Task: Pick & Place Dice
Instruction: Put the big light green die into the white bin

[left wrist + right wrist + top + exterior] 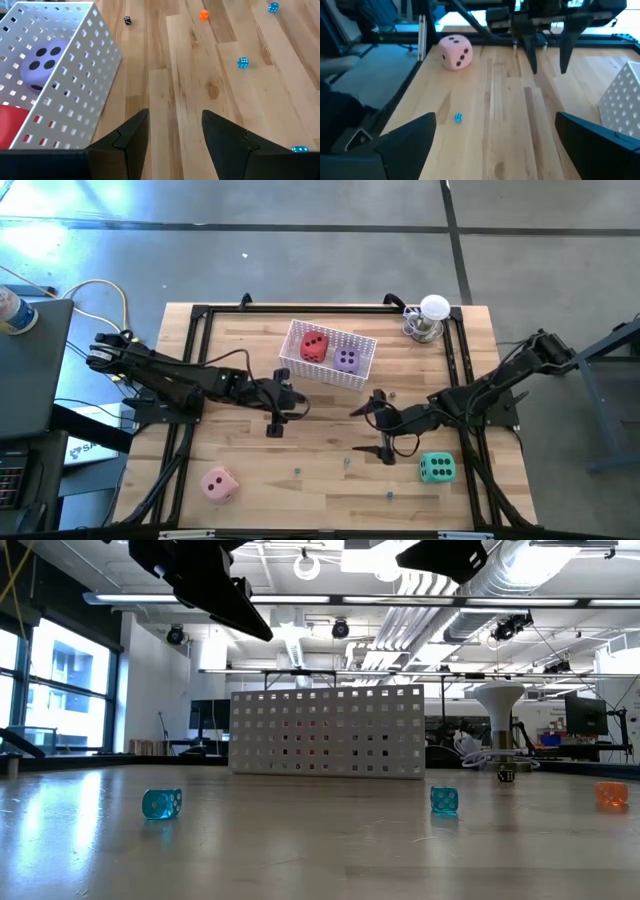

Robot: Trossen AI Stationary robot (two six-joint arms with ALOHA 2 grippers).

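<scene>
The white perforated basket (362, 366) stands at the table's far middle, with the red die (313, 346) and the purple die (346, 360) side by side inside it. The pink die (219, 484) rests on the table at the near left, the green die (436, 468) at the near right. My left gripper (175, 115) hovers open over bare wood just near of the basket's left end. My right gripper (495, 117) hangs wide open above the table's middle, left of the green die, facing the pink die (456, 51). Nothing is between either pair of fingers.
Several tiny dice lie scattered on the wood: blue ones (243, 62) (458, 117), an orange one (203, 15) and a black one (127, 20). A white-topped metal stand (430, 318) sits at the far right corner. A black frame (200, 315) rims the table.
</scene>
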